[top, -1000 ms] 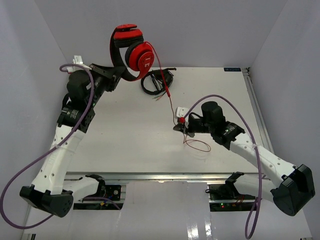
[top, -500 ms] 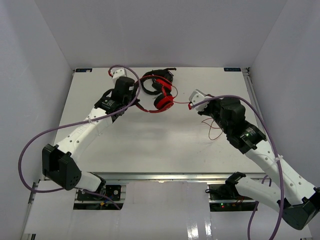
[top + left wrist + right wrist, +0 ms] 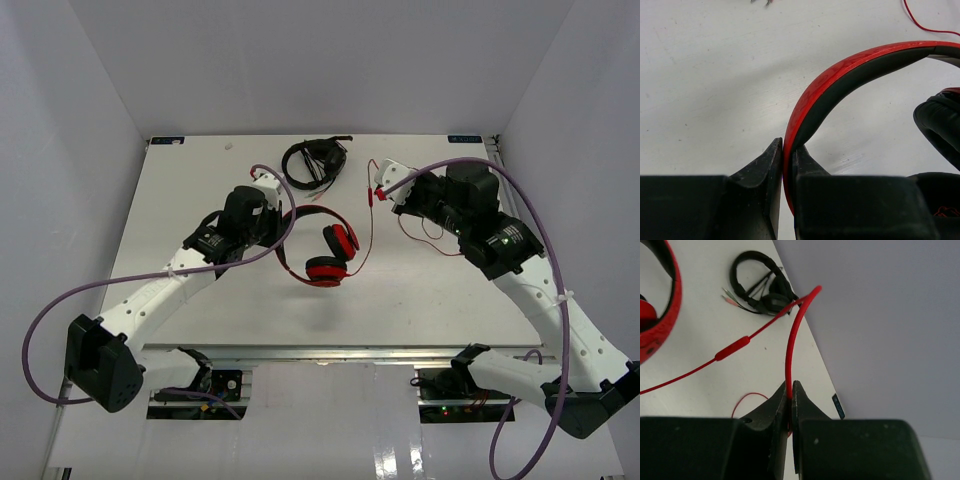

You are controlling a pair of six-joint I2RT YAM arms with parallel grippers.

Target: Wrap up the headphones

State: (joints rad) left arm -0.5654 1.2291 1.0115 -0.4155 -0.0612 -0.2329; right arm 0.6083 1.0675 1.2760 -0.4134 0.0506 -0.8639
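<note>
Jaws of left gripper (image 3: 788,146) tight on headphones (image 3: 326,269) headband (image 3: 850,65), right gripper's (image 3: 790,385) on cable (image 3: 788,355); black headphones (image 3: 325,160) behind.

White table (image 3: 420,290) — red headphones (image 3: 330,255), black headphones (image 3: 312,160)

In the left wrist view, the headphones (image 3: 875,60) do not fit in the picture. The headband (image 3: 810,105) runs off the right edge, and its low end is hidden between the fingers of the left claw (image 3: 787,147). One ear cup (image 3: 940,125) is cut off there too. In the right wrist view, the cable (image 3: 790,350) goes out of sight inside the right claw (image 3: 791,386). From above, the black headphones (image 3: 312,160) are big enough to follow their wire.
</note>
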